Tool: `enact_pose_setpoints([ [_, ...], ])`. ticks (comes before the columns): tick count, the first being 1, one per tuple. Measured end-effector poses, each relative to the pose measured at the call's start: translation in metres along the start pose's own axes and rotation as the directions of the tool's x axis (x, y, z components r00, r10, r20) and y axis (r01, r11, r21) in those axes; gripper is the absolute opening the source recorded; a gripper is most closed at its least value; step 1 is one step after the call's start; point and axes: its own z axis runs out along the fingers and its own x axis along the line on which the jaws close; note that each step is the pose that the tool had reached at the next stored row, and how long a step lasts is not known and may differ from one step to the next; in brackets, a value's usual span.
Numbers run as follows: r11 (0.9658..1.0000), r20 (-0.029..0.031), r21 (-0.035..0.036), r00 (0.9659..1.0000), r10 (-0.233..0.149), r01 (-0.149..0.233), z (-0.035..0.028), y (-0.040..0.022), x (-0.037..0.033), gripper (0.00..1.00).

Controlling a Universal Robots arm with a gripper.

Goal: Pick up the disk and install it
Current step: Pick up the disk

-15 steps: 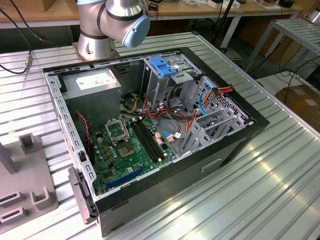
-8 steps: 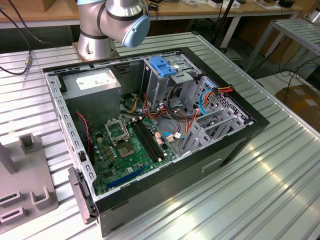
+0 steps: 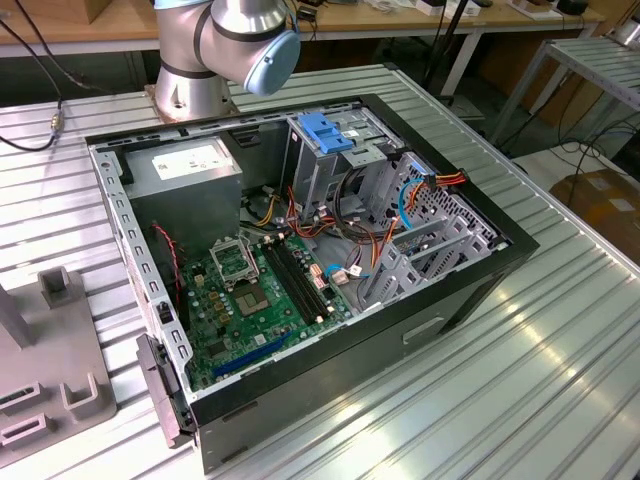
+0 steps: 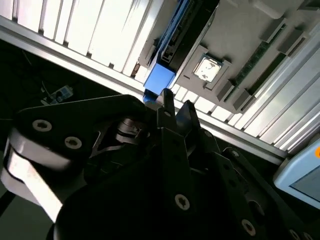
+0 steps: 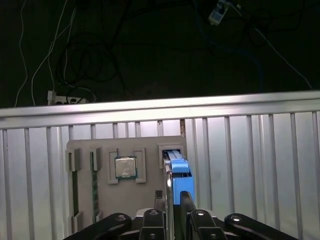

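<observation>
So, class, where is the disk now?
In both wrist views the disk stands on edge in a slot of the grey fixture, beside the processor chip, just ahead of the gripper.

Open computer case sits on slatted metal table

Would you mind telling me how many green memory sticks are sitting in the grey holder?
2. Both stand on edge in neighbouring slots of the grey holder: one memory stick near its outer edge, the other between it and the processor chip. None looks hidden.
</observation>
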Motion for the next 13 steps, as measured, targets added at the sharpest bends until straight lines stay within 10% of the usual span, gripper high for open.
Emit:
enact_pose_setpoints([
  [13, 0.9997, -0.0406, 0.0118, 0.9990, -0.021, 0.021, 0.0123, -0.0048, -0.0083, 0.48],
])
